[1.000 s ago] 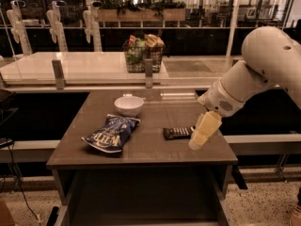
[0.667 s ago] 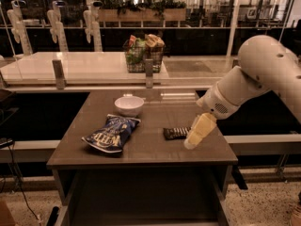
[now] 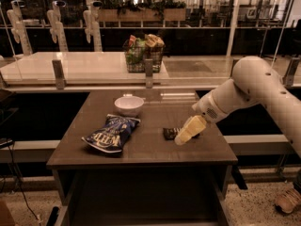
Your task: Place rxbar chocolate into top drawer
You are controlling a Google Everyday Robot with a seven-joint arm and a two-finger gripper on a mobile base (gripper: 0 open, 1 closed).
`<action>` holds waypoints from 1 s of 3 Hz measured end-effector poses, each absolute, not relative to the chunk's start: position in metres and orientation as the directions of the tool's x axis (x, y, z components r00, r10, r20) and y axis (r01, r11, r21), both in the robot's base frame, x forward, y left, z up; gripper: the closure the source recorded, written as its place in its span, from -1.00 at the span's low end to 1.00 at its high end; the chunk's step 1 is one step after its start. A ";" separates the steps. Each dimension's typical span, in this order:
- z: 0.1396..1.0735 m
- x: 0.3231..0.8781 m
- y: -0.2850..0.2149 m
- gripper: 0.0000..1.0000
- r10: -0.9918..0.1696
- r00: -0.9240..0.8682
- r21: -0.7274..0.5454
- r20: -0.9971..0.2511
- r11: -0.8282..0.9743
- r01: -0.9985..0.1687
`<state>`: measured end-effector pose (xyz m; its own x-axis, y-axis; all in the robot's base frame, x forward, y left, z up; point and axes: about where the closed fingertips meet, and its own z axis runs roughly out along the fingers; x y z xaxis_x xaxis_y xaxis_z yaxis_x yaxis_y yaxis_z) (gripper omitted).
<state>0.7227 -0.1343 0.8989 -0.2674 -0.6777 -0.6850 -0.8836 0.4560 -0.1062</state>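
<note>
The rxbar chocolate (image 3: 169,133) is a small flat dark wrapper lying on the brown tabletop (image 3: 155,107), right of centre. My gripper (image 3: 182,136) is pale yellow and hangs from the white arm that comes in from the right. It is still well above the table, short of the bar, and covers part of it from view. The top drawer (image 3: 141,197) stands pulled out below the table's front edge, a wide dark box with flat sides.
A crinkled blue chip bag (image 3: 112,133) lies left of the bar. A white bowl (image 3: 129,105) stands behind it. A wire basket of snacks (image 3: 143,53) sits on the pale counter beyond the table.
The gripper has moved left and a little down. The bar, bag and bowl have not moved.
</note>
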 end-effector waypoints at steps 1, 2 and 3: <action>0.884 0.745 -0.130 -1.00 -0.612 -0.286 -0.060 -0.738 0.482 -0.874; 0.867 0.764 -0.126 -1.00 -0.568 -0.304 -0.023 -0.765 0.495 -0.869; 0.848 0.777 -0.127 -1.00 -0.553 -0.326 0.004 -0.767 0.504 -0.864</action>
